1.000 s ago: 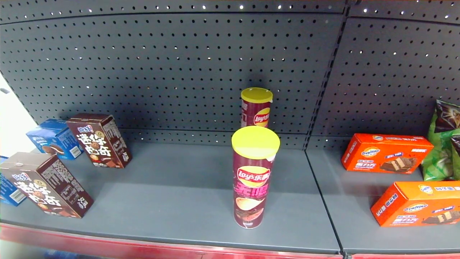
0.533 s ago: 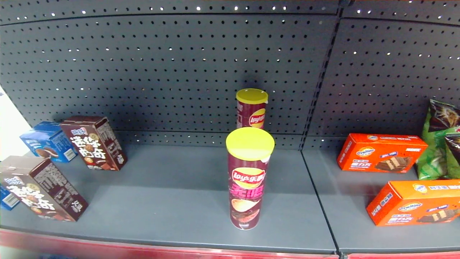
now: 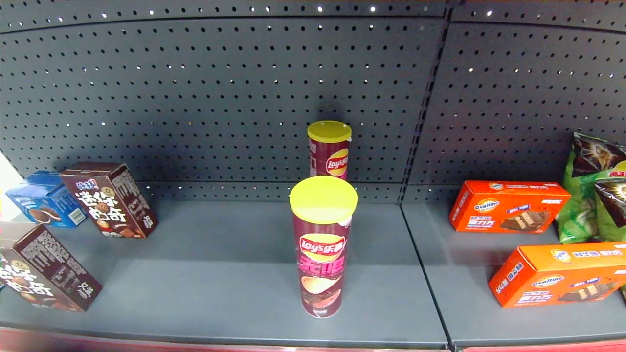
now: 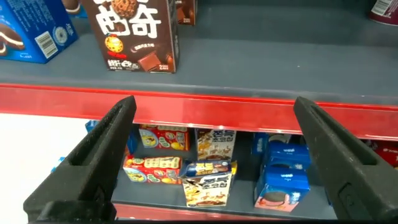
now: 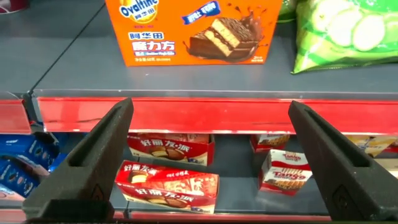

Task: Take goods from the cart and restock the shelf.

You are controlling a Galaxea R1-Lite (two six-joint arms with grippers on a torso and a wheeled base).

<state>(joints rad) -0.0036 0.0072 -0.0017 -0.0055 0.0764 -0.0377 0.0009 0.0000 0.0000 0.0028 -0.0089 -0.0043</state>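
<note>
**Speaker 1:** What stood on the shelf [image 3: 220, 274]?

**Speaker 2:** A maroon front chip can [image 3: 322, 249] with a yellow lid stood upright near the shelf's front edge. A matching rear chip can [image 3: 328, 149] stood straight behind it, by the pegboard [image 3: 220, 98]. Brown boxes [image 3: 110, 200] and a blue box [image 3: 44, 205] sat to the robot's left. Orange boxes [image 3: 506, 206] and green bags [image 3: 587, 190] sat to its right.

**Speaker 1:** And the grippers?

**Speaker 2:** The left gripper [image 4: 214, 106] faced the red shelf edge [image 4: 205, 111], with a brown box on the shelf just beyond. Its fingers [image 4: 93, 162] were spread wide and held nothing. The right gripper [image 5: 210, 106] faced the same red edge near an orange box, its fingers also spread and empty. Past both, lower boxes [image 4: 211, 180] sat on the shelf underneath.
</note>
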